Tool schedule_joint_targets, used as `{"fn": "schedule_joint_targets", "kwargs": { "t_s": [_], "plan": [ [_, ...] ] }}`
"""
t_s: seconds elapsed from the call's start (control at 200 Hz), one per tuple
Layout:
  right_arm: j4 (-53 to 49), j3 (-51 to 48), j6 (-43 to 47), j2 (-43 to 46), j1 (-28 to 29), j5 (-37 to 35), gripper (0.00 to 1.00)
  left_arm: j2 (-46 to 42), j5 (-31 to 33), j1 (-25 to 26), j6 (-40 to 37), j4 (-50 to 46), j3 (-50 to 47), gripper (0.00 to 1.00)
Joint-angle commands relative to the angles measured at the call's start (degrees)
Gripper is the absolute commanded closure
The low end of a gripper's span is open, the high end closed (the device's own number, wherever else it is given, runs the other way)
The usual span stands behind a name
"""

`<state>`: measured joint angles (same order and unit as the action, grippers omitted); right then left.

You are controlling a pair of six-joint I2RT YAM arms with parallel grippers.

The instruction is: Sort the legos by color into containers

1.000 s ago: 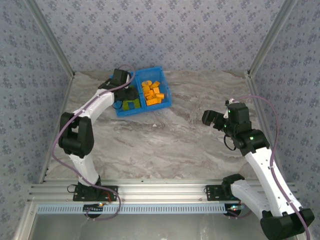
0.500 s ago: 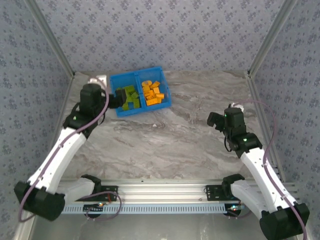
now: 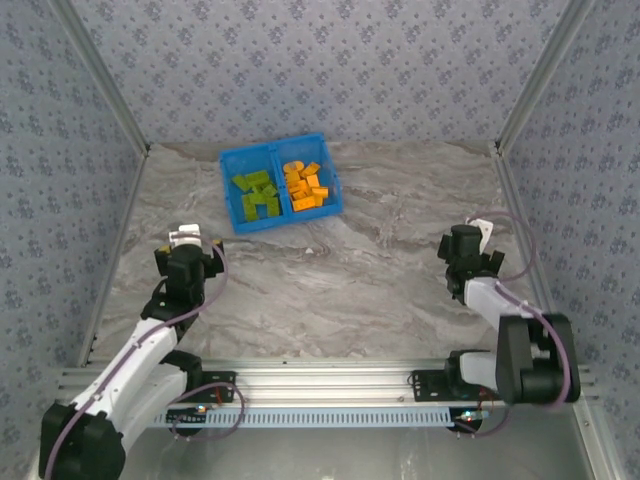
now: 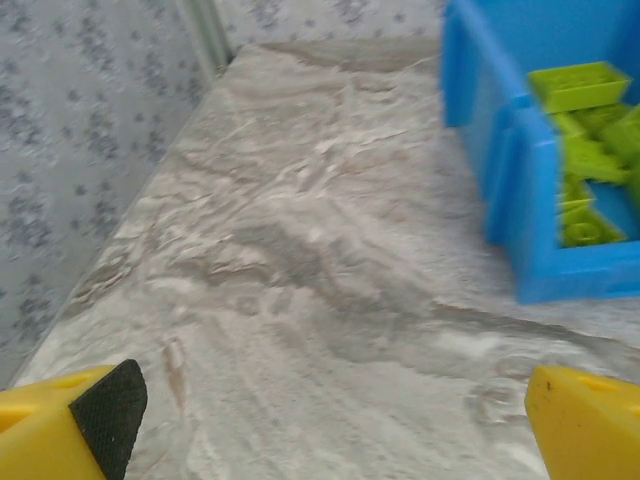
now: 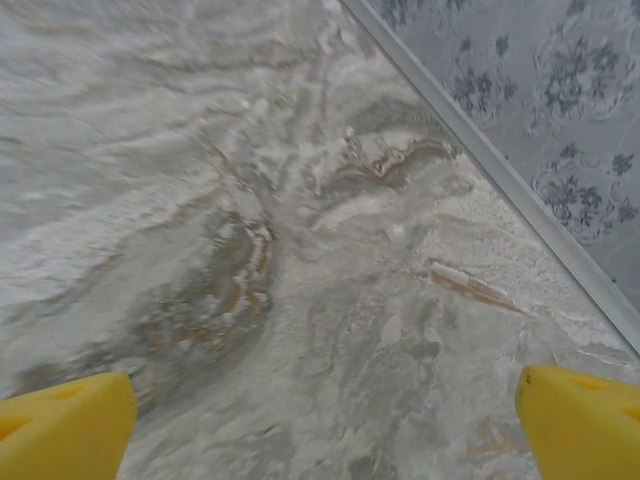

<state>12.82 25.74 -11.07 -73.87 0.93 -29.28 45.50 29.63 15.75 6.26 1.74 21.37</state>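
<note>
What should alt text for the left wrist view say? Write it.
A blue tray at the upper right holds lime green bricks. The marbled table spreads in front of it, with the left hand open and empty at the bottom edge.

The right gripper (image 5: 320, 432) hangs low over the table (image 5: 250, 200), a grey marble-patterned surface with brown veins. Its two yellow fingers (image 5: 65, 420) sit in the bottom corners, wide apart, with only bare table between them. At the upper right, a pale metal strip (image 5: 480, 160) runs diagonally along the table edge. Behind it rises the wall (image 5: 540, 80), grey-blue with a flower pattern.
</note>
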Motion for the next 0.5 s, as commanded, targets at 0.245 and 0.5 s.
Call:
{"fn": "schedule_joint_targets", "kwargs": {
  "t_s": [0.245, 0.5],
  "plan": [
    [24.0, 1.6, 10.6, -11.8, 0.7, 12.1, 0.0, 11.6, -10.1, -9.9, -1.9, 27.2, -6.5, 0.01],
    [34.0, -4.0, 11.1, -13.1, -2.0, 22.3, 0.0, 33.0, -26.9, -17.8, -3.1, 44.2, -1.7, 0.03]
  ]
}}
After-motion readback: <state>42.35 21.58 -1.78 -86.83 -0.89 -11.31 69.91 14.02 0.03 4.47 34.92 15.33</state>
